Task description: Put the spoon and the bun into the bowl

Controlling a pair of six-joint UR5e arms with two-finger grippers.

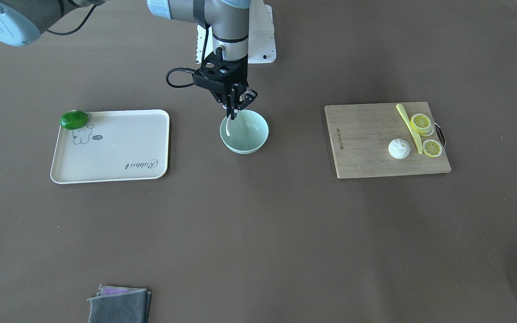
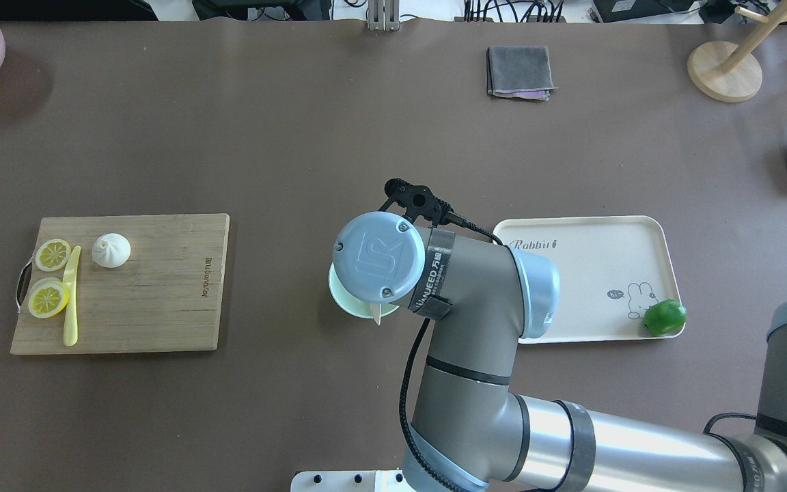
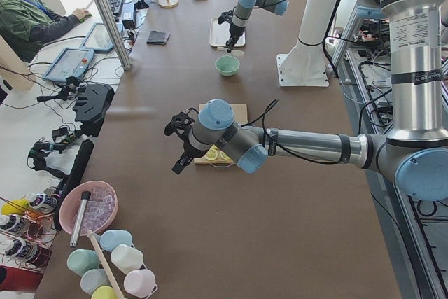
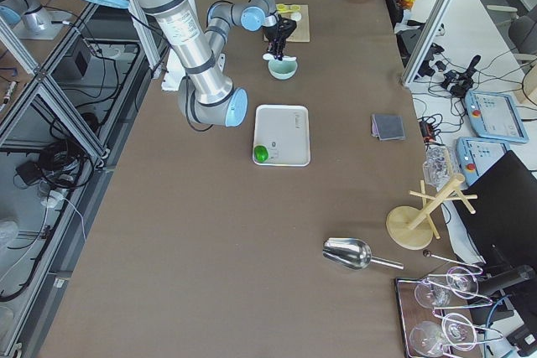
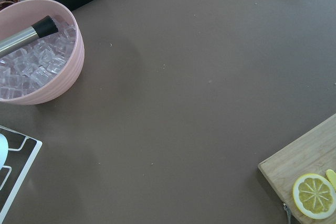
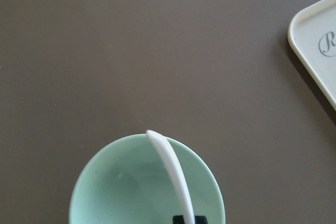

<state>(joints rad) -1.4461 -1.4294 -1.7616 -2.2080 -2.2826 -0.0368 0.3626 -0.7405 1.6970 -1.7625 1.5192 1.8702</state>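
Over bowl [image 1: 253, 140]: right hand [image 1: 234, 115] grips spoon [image 1: 228, 128] | left hand [image 3: 176, 167]: empty | bun [image 1: 399, 149] on board [image 1: 361, 143]

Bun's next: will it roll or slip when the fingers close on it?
The bun sits dome-up on the cutting board, so it probably won't roll. Its smooth rounded sides may slip under a pinch; a low, gentle grasp seems safer.

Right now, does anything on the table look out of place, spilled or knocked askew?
Nothing is spilled or damaged. The one oddity is the lime, sitting at the very corner of the tray and overlapping its rim. The spoon is above the bowl, but the right hand grips it.
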